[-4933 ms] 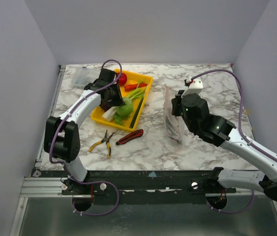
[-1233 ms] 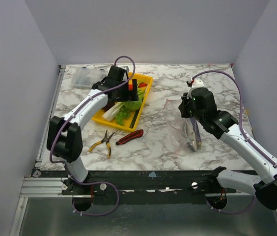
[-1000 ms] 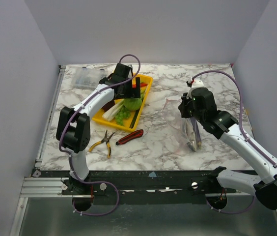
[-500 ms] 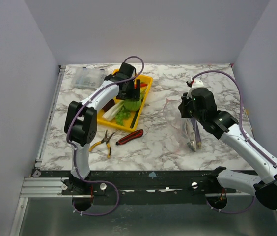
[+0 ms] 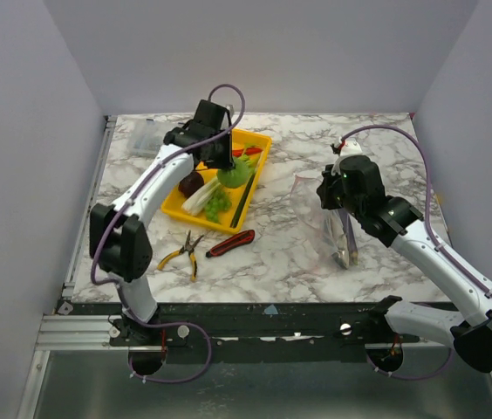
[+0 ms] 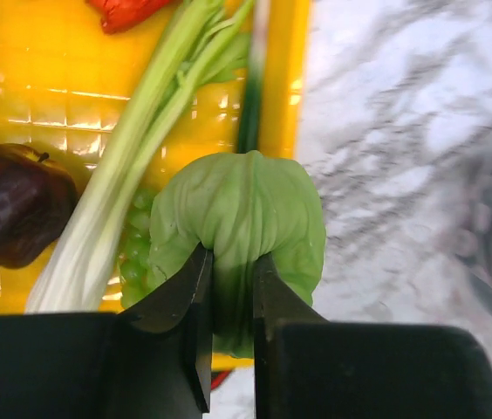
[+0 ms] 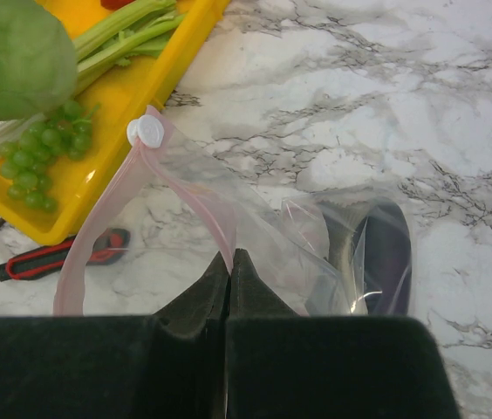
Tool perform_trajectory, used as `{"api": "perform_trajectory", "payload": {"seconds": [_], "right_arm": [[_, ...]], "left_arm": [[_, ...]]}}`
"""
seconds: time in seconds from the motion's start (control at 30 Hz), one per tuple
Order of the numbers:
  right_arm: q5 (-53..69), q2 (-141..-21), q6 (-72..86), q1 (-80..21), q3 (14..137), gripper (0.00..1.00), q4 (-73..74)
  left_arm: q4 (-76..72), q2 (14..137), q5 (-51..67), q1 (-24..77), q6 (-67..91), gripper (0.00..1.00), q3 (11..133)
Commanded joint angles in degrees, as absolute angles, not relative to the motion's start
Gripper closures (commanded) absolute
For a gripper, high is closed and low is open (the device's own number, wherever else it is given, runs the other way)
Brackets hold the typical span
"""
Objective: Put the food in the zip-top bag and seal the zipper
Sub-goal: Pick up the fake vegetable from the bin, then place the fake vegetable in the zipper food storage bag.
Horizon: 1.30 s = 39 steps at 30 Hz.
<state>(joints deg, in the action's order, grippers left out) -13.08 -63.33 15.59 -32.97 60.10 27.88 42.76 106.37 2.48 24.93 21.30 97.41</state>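
My left gripper (image 5: 226, 166) is shut on the green cabbage (image 5: 236, 176) and holds it over the right side of the yellow tray (image 5: 176, 207). In the left wrist view the fingers (image 6: 195, 297) pinch the cabbage (image 6: 246, 205) at its middle. A leek (image 6: 133, 188), green grapes (image 6: 137, 275), a dark maroon fruit (image 6: 10, 201) and a red piece (image 6: 128, 9) lie in the tray. My right gripper (image 7: 231, 255) is shut on the pink zipper (image 7: 106, 231) and holds the mouth of the zip-top bag (image 5: 314, 209) up. A grey fish (image 7: 340, 249) and a purple eggplant (image 7: 387, 257) lie inside the bag.
Yellow-handled pliers (image 5: 183, 253) and a red-black utility knife (image 5: 231, 243) lie in front of the tray. A clear hard box (image 5: 146, 135) stands at the back left. The zipper's white slider (image 7: 146, 131) sits at the strip's far end.
My left gripper has closed on the cabbage and raised it toward the tray's right edge, the forearm swinging. My right gripper lowered the bag's mouth earlier and has held still for the last second.
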Motion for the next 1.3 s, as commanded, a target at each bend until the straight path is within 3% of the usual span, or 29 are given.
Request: {"api": "perform_trajectory", "payload": {"seconds": [0.0,0.23,0.53,0.67,1.07,1.27], "right_arm": [[-12.05,-63.61,16.29,-32.75,61.08,0.99,26.62],[-11.06,-63.78,16.97,-32.77,61.54,0.99,25.62],[-9.82,-62.76,19.03,-32.73,61.68,0.99,25.07],[-9.43,-62.18,19.37,-32.78,62.46,0.99,25.38],[-8.23,-62.37,19.38,-32.77,63.88,0.99,24.63],[-7.77,-62.20,20.79,-32.78,64.29,0.99,23.07]], "left_arm": [[38.99,89.70,15.55,25.05,25.51,1.00,92.79],[13.04,73.57,36.53,28.09,42.97,1.00,73.57],[0.26,74.09,29.23,38.44,49.24,1.00,66.30],[1.93,77.64,27.37,38.67,48.99,1.00,68.78],[35.69,89.31,12.84,43.37,39.69,1.00,91.77],[41.16,93.34,11.49,45.55,37.34,1.00,97.01]]}}
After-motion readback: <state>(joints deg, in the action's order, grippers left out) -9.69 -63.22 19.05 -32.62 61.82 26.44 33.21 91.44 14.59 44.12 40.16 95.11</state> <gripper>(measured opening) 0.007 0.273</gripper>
